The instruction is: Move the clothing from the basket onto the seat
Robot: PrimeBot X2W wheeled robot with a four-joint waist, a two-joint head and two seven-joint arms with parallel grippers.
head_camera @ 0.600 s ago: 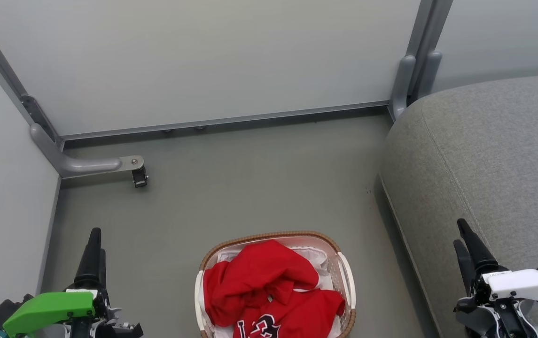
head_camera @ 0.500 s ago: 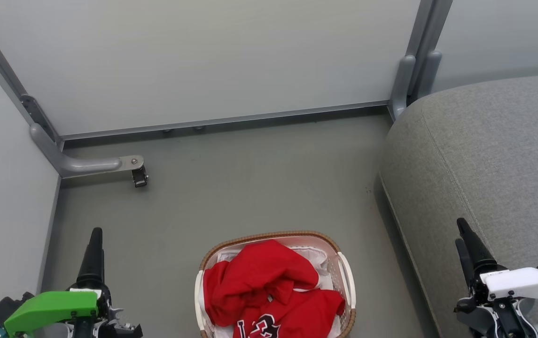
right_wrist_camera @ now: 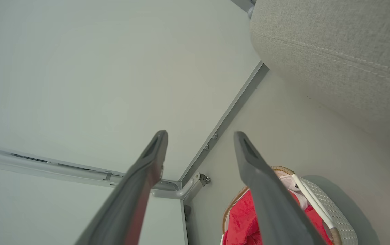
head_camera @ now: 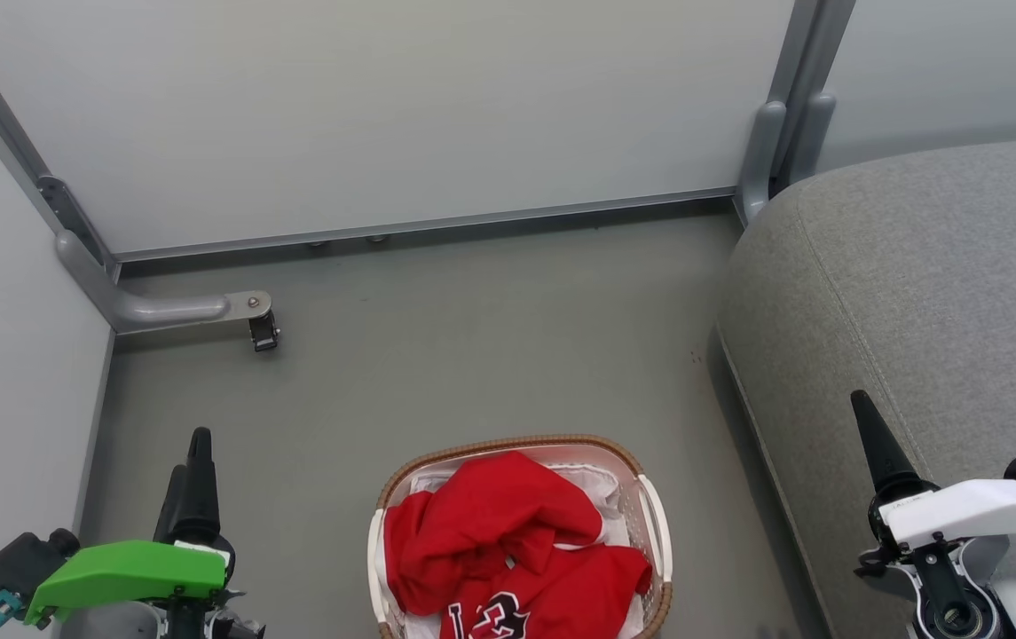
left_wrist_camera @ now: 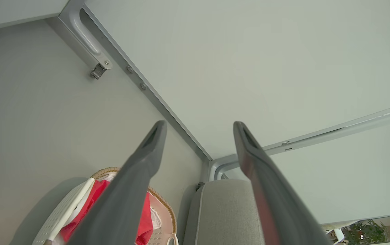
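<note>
Arms shifted versus half-second back: left end effector [left_wrist_camera: 199, 126] edges inward, right end effector [right_wrist_camera: 200, 133] lifts. Both wide open, holding nothing. Clothing [head_camera: 508, 541] unmoved in basket [head_camera: 508, 441], none on seat [head_camera: 916, 284]. We judge reach just starting.

Woven cloth seat [head_camera: 925, 266]; perforated plastic basket [head_camera: 642, 524]

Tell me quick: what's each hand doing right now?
Left hand: open, holding nothing.
Right hand: open, holding nothing.
</note>
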